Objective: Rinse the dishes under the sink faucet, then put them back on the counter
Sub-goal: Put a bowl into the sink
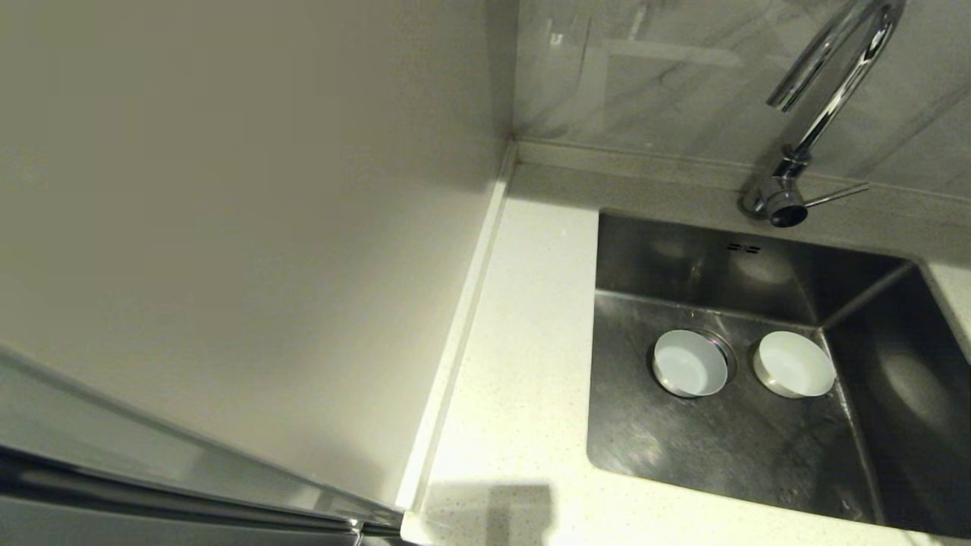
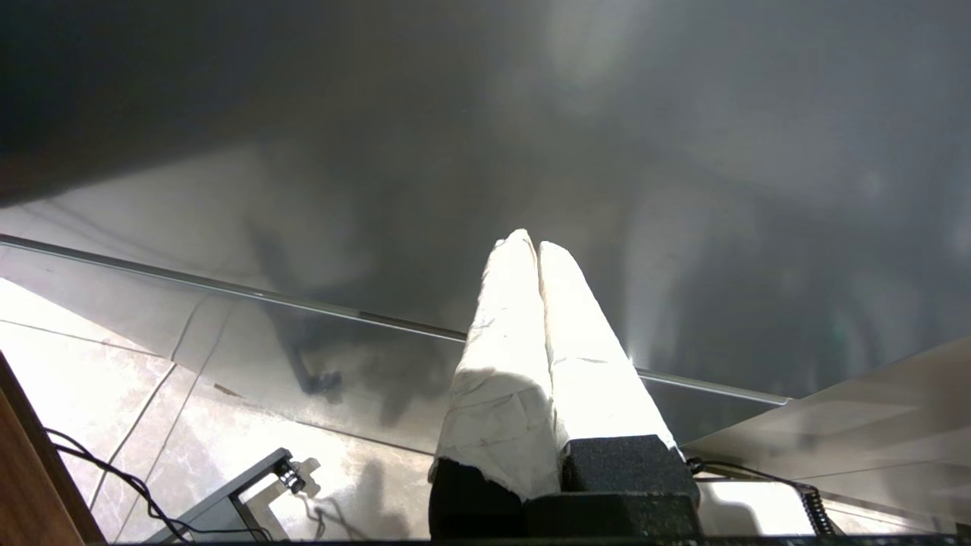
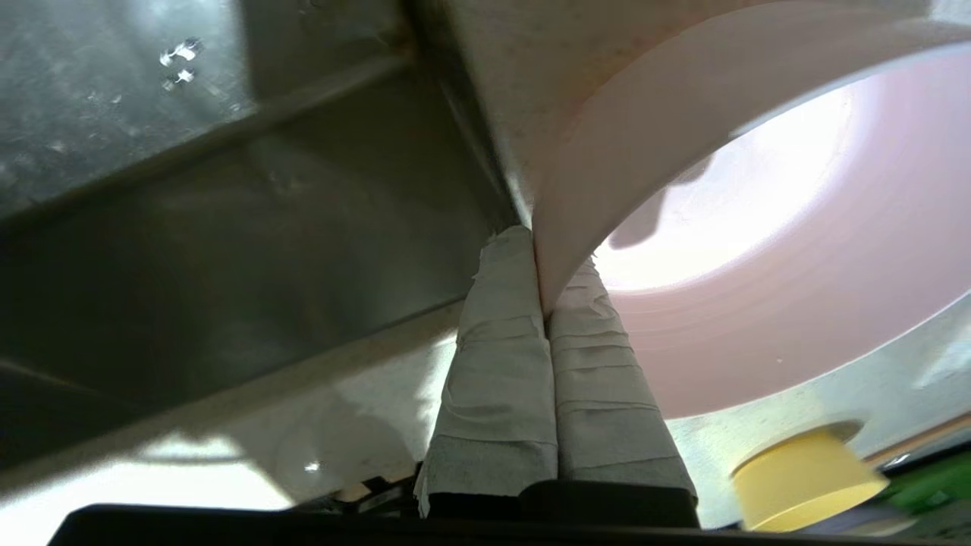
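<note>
— Right gripper is pinching the rim of the pink bowl, taped fingers pressed tight on its wall, close by the sink wall. How should it be going on?

— I'd say it is needing a level carry, the bowl set down in the sink by the others.

— Left gripper?

— Hanging parked off the worktop, fingers together, holding nothing.

— Counting bowls?

— Three: two sitting in the sink, blue-grey bowl over the drain, whitish bowl just beside it, plus the pink one.

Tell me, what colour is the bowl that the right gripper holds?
Pale pink; the right wrist view shows the bowl best.
</note>
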Robot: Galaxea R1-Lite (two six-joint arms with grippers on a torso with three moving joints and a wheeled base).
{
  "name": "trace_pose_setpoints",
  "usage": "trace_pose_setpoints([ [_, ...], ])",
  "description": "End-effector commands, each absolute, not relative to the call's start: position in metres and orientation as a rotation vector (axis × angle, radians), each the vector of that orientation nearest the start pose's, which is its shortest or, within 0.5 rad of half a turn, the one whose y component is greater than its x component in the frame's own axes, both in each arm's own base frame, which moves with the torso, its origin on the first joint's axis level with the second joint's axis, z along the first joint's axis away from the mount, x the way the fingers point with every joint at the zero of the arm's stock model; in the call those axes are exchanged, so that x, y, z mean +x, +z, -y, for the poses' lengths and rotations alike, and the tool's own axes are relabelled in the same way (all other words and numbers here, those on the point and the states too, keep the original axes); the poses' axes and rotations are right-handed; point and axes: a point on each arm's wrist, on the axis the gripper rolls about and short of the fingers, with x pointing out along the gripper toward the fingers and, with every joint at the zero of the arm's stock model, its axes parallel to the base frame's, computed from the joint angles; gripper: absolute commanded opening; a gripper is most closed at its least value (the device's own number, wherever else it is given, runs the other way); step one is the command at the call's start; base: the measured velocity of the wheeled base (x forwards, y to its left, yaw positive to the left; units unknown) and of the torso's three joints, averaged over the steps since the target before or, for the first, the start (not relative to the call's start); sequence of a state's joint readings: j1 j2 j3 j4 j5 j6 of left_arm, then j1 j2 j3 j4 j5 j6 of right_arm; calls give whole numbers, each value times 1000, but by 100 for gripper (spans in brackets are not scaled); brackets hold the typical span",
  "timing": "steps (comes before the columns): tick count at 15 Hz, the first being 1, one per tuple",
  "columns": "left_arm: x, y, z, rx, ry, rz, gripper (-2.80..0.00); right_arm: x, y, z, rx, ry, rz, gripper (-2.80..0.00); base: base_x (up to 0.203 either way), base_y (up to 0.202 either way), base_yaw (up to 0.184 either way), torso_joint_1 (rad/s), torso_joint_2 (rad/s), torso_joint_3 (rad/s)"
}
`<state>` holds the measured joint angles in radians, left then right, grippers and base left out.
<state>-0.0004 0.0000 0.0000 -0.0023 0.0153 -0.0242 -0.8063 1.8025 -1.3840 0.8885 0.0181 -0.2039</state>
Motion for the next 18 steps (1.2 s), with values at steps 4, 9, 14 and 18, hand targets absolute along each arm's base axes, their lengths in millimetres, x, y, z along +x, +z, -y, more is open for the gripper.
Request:
trace_pose_setpoints([
  [4, -23, 76, 0, -25, 15, 6, -280, 219, 214, 160, 178, -399, -1207, -280, 0, 0, 0, 0, 0, 0],
  [9, -23, 76, 0, -25, 15, 6, -280, 257, 213, 91, -25, -230, -1191, -280, 0, 0, 0, 0, 0, 0],
  [14, -23, 76, 0, -25, 15, 6, -280, 284, 166, 33, -164, -158, -1234, -280, 0, 0, 0, 0, 0, 0],
  [18, -23, 76, 0, -25, 15, 6, -280, 309, 127, 11, -222, -106, -1277, -280, 0, 0, 0, 0, 0, 0],
])
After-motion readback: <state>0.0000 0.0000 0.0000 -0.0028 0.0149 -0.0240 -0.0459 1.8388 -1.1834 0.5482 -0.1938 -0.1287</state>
